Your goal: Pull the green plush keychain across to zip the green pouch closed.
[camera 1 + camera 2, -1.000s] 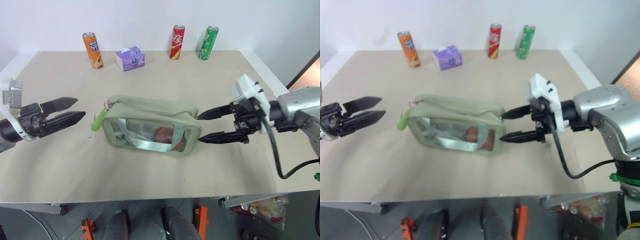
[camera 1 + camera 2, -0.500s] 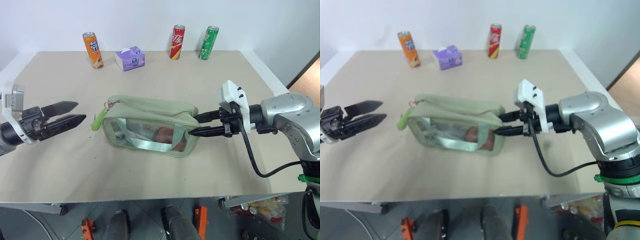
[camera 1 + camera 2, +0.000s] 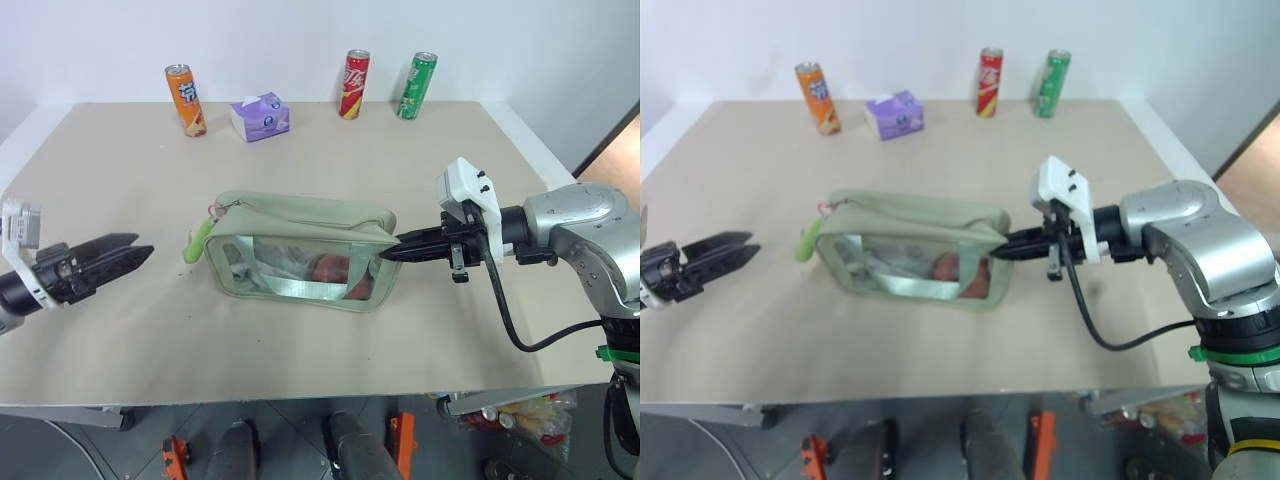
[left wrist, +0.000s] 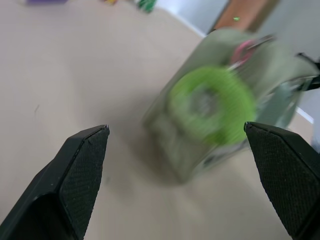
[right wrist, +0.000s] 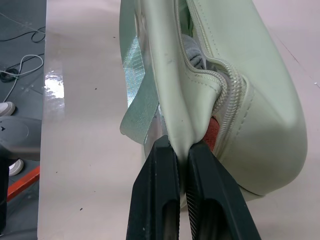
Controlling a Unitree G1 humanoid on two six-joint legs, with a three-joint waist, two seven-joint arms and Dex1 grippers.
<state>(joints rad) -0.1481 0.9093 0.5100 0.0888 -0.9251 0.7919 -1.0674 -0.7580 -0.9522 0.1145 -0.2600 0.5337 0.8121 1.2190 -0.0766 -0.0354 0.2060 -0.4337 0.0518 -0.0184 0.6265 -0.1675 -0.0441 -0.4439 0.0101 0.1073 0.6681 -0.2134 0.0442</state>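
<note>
The green pouch [image 3: 305,250] is seen lying near the middle of the table [image 3: 120,330], its clear panel facing the robot, its zipper gaping along the top. At the pouch's right end a fold of fabric is pinched flat between the closed fingers of the right gripper [image 5: 181,150]; in the right wrist view the seam is clamped just beside the zipper's end. That end is judged to be anchored.

The green plush keychain [image 3: 198,241] is found hanging at the opposite, left end, just off the corner. The left gripper [image 3: 130,256] is held apart from it, to the left, jaws spread wide, and the plush ring [image 4: 212,105] is framed between its fingers in the left wrist view, though not yet reached.

For the step to be done well, the ring should be approached level and centred between the jaws, and the plush itself, not the thin clasp, should be taken. The pull should then be drawn straight along the zipper line towards the right gripper, with the anchoring pinch kept firm so the pouch is not dragged or bunched. A sideways tug is to be avoided, since the slider could jam.
</note>
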